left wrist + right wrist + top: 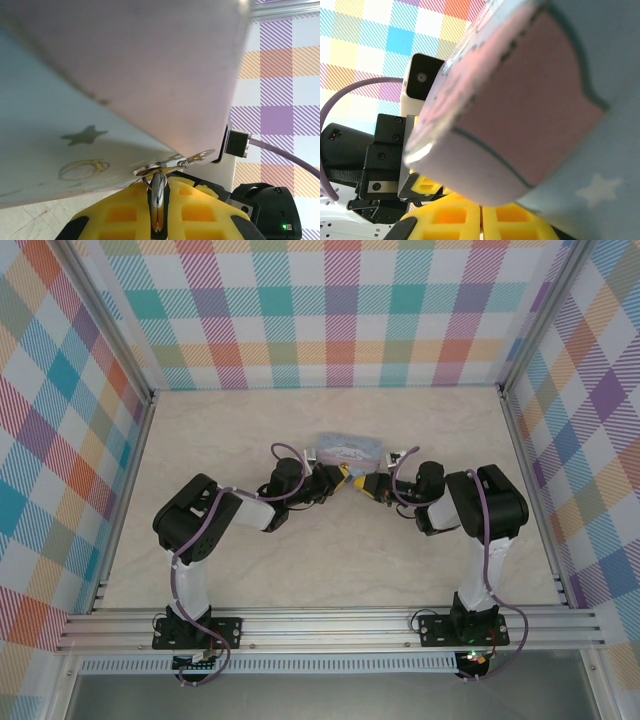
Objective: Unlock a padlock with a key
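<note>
Left gripper (159,186) clenched on key (158,202); right gripper (481,212) closed tight, load can't tell.
Tin (125,65) crowds both, so pull clear, then feed key in square and slow.

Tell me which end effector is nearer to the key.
Left. The left end effector pinches the key; the right end effector sits just to its right, beside the tin.

Key (158,196) half hidden between fingers (125,214)
</note>
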Tool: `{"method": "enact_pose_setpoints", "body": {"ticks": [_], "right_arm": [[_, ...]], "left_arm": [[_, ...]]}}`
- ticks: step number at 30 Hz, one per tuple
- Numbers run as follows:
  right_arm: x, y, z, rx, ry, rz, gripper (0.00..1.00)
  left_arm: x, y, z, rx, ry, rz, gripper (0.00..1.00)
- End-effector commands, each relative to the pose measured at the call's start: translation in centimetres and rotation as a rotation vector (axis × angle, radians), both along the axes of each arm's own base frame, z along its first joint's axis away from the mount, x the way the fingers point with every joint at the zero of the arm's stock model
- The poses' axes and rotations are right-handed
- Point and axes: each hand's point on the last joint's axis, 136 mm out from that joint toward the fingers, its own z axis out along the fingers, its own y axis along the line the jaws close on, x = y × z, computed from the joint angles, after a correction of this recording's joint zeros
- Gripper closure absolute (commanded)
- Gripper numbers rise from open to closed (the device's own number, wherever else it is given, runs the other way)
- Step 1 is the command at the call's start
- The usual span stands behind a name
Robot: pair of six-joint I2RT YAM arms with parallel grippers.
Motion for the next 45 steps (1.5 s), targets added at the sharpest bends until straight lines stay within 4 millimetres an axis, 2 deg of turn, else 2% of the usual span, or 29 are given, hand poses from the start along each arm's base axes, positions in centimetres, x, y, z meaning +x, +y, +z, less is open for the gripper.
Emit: {"method": "enact_pose_setpoints", "body": {"ticks": [1,8,17,19,22,31,38,41,45], "right_arm": [[1.8,-0.2,1.4,0.006,-0.073,-0.057,0.90],[1.1,-0.4,0.7,-0.003,-0.058,-0.058,0.85],[0.9,-0.5,0.6,-0.005,-0.056,-0.062,0.87],[0.8,-0.7,0.6,-0.008,-0.059,-0.070,0.82],[0.4,-1.1,0.7,-0.028,-0.066,-0.078,0.79],[-1.8,-2.2,-0.1,-0.205,-0.081,-0.073,0.69],[-4.7,-2.5,-2.3,-0.465,-0.043,-0.009,0.63],[-4.6,-2.8,-2.7,-0.485,-0.026,-0.023,0.62],[-3.6,-2.9,-2.9,-0.505,-0.016,-0.048,0.62]], "left_arm": [[-3.5,-2.9,2.8,-0.073,-0.043,-0.175,1.00],[-3.2,-3.0,3.1,-0.078,-0.046,-0.167,1.00],[-3.0,-2.7,2.7,-0.072,-0.040,-0.148,1.00],[-2.8,-2.3,2.5,-0.059,-0.041,-0.136,1.00],[-2.2,-1.1,2.3,-0.034,-0.045,-0.110,1.00],[-1.6,1.2,1.2,0.081,-0.057,-0.056,1.00],[-1.4,2.0,0.9,0.083,-0.052,-0.029,1.00],[-1.4,2.1,1.0,0.086,-0.053,-0.024,1.00],[-1.5,2.5,1.0,0.090,-0.054,-0.015,1.00]]}}
